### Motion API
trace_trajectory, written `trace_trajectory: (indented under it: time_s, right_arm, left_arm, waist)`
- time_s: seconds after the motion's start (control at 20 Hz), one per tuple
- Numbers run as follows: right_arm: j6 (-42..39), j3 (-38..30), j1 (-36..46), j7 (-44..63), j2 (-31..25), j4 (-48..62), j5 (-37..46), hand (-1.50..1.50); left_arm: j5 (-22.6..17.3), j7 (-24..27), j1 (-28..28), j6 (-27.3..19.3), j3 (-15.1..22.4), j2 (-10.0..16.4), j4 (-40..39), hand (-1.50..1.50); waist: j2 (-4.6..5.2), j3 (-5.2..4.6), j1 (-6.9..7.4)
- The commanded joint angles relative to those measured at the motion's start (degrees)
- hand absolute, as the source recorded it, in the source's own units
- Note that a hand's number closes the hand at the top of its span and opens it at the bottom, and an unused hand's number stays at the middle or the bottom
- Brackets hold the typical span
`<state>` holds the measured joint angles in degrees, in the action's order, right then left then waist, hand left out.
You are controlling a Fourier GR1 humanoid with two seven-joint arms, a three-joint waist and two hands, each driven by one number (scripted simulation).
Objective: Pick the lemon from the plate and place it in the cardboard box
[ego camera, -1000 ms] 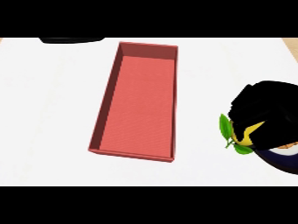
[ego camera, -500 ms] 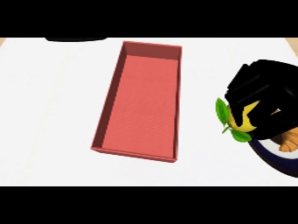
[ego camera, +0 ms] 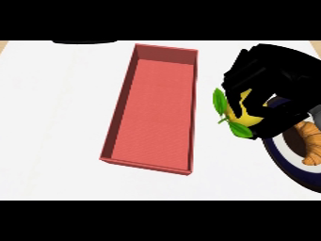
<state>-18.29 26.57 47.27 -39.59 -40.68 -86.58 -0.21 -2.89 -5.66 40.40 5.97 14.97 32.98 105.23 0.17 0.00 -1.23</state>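
Since a second ago the right hand [ego camera: 281, 75] has travelled away from the view's lower edge and a little towards the box [ego camera: 156, 108], taking the lemon [ego camera: 252, 117] along, and more of the plate [ego camera: 277, 157] now shows beneath and behind it. That black hand comes in from the right side of the view, with its fingers and thumb curled around the lemon, so only a strip of yellow peel shows between them. Two green leaves [ego camera: 221, 100] stick out from the fruit on the side facing the box, one above and one below the fingers. The lemon sits at the plate's far left rim, partly over the white surface [ego camera: 44, 117], in the gap between plate and box. Whether it still touches the plate cannot be told from this steep angle. The plate is dark-rimmed with a pale centre, lies at the lower right and is cut off by the view's edge. On it rests an orange-brown pastry [ego camera: 314, 141], just beside the hand. The box is long, narrow and reddish, open at the top, with nothing inside, and stands slightly slanted near the middle of the surface, apart from the lemon. No left hand shows.
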Motion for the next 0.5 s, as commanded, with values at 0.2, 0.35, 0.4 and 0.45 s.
trace_trajectory:
  time_s: [0.2,0.35,0.4,0.45]
  right_arm:
    - [2.22,3.32,5.21,4.59,5.17,3.25,4.87,1.50]
    - [2.89,5.76,6.37,6.45,7.96,4.57,6.98,1.50]
    - [3.19,7.30,5.28,6.88,8.60,5.55,8.20,1.50]
    - [2.07,8.06,5.60,7.50,9.66,6.72,7.64,1.50]
  left_arm:
    - [-1.41,5.22,-16.56,-1.90,-0.90,-6.96,8.69,0.00]
    - [-1.36,5.44,-16.62,-1.27,-0.68,-7.12,8.50,0.00]
    - [-1.40,5.84,-16.59,-1.33,-1.25,-7.11,7.86,0.00]
    - [-1.09,5.64,-16.81,-0.86,-0.61,-6.99,8.74,0.00]
  waist:
    - [0.30,-0.61,-1.02]
    - [0.30,-0.66,-0.58]
    - [0.45,-0.63,-0.58]
    - [0.70,-0.61,-0.39]
